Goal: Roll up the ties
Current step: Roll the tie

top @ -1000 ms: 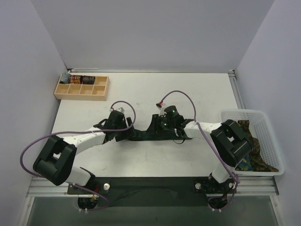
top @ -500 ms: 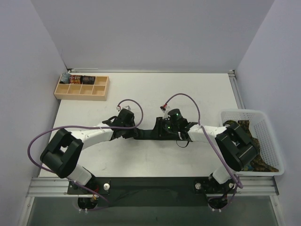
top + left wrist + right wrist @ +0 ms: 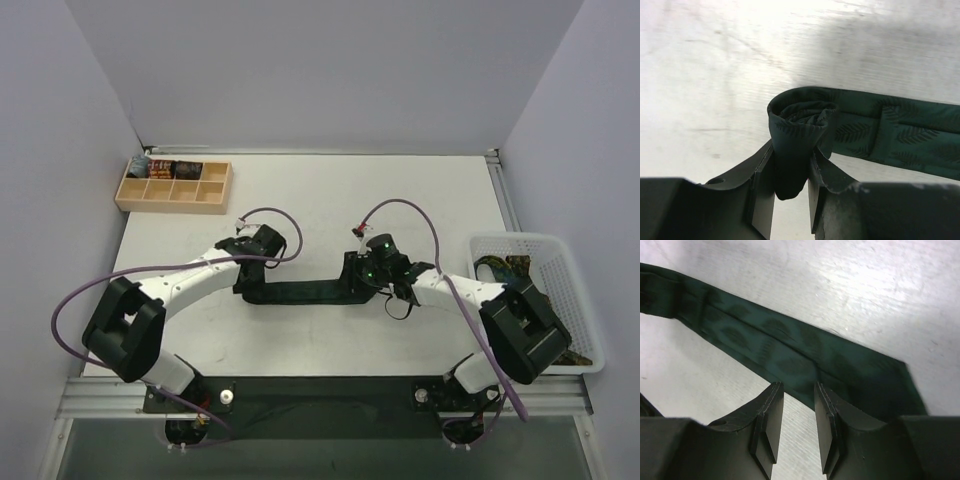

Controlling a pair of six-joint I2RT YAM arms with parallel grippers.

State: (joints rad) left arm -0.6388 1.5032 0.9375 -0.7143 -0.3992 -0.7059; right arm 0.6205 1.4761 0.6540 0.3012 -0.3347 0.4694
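A dark green tie (image 3: 300, 292) with a faint leaf pattern lies stretched across the middle of the table. My left gripper (image 3: 252, 283) is shut on its rolled end; in the left wrist view the roll (image 3: 799, 131) stands between my fingers (image 3: 790, 187) and the flat tie (image 3: 900, 137) runs off to the right. My right gripper (image 3: 357, 281) is open at the tie's wide end. In the right wrist view its fingertips (image 3: 796, 412) rest at the edge of the flat tie (image 3: 775, 340), with bare table between them.
A white plastic basket (image 3: 540, 242) at the right edge holds more patterned ties (image 3: 548, 335). A wooden compartment tray (image 3: 172, 192) at the back left holds small rolled items (image 3: 175, 168) in its rear cells. Purple cables loop over both arms.
The grippers have drawn apart, the right one to the right, and the green tie now lies longer and straighter between them. The left gripper now holds the rolled end.
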